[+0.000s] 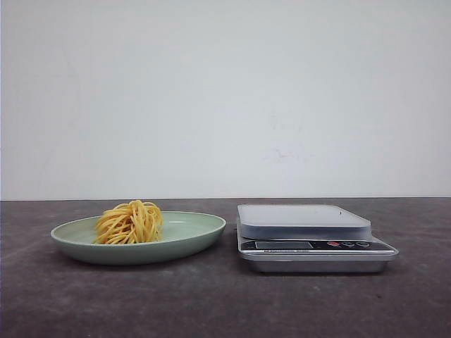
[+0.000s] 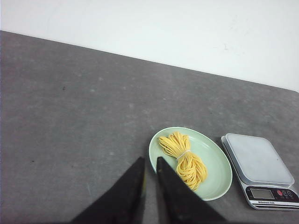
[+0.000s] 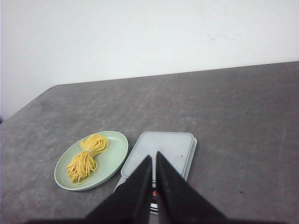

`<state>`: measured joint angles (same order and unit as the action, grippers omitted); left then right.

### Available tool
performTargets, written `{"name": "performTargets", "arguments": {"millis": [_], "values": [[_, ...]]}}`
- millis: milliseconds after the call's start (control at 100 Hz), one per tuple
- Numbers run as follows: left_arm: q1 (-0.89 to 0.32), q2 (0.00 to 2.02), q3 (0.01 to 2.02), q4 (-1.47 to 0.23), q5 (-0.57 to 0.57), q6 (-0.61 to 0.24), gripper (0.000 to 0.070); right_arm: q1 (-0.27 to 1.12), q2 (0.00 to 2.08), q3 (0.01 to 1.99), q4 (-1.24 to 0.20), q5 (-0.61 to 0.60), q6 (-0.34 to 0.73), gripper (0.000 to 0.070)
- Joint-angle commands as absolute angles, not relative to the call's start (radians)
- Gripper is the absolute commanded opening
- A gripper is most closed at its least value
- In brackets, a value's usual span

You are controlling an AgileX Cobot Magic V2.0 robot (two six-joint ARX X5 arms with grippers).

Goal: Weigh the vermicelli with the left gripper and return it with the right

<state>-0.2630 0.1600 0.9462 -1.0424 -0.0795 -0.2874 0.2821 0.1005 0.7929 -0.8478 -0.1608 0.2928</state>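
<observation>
A bundle of yellow vermicelli (image 1: pixel 130 222) tied with a thin band lies in a pale green plate (image 1: pixel 204 229) on the left of the table. To its right stands a silver kitchen scale (image 1: pixel 303 222) with nothing on its platform. In the left wrist view my left gripper (image 2: pixel 149 159) hangs high above the table, shut and holding nothing, with the vermicelli (image 2: pixel 184 158) beyond its tips. My right gripper (image 3: pixel 153 155) is also shut and holding nothing, high up in front of the scale (image 3: pixel 163 149). Neither gripper appears in the front view.
The dark grey tabletop (image 1: pixel 225 303) runs back to a white wall (image 1: pixel 225 98). The scale's display and red buttons (image 1: pixel 338 244) face the front. Plate (image 3: pixel 114 149) and scale sit close side by side, a small gap between them.
</observation>
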Motion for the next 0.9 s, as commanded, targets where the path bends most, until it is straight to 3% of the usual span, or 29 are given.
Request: {"name": "performTargets", "arguments": {"millis": [0,170,320,520,790,890], "values": [[-0.264,0.156,0.957,-1.024,-0.078,-0.279,0.0004,0.284,0.100,0.800,-0.836,-0.159,0.303,0.0002],[-0.241,0.145,0.955,-1.003,-0.095,-0.231,0.0004,0.284,0.100,0.800,-0.836,-0.160,0.303,0.0002],[-0.154,0.121,0.877,-0.820,-0.096,-0.167,0.0004,0.284,0.100,0.800,-0.836,-0.160,0.303,0.0002],[-0.084,0.021,0.608,-0.540,-0.073,-0.115,0.0004,0.284,0.100,0.800,-0.836,-0.159,0.303,0.0002],[-0.058,0.003,0.198,-0.093,-0.044,-0.124,0.0004,0.285,0.099,0.800,-0.832,-0.157,0.303,0.0002],[-0.057,0.003,0.104,-0.010,-0.044,-0.123,0.0004,0.285,0.099,0.800,-0.831,-0.157,0.303,0.0002]]}}
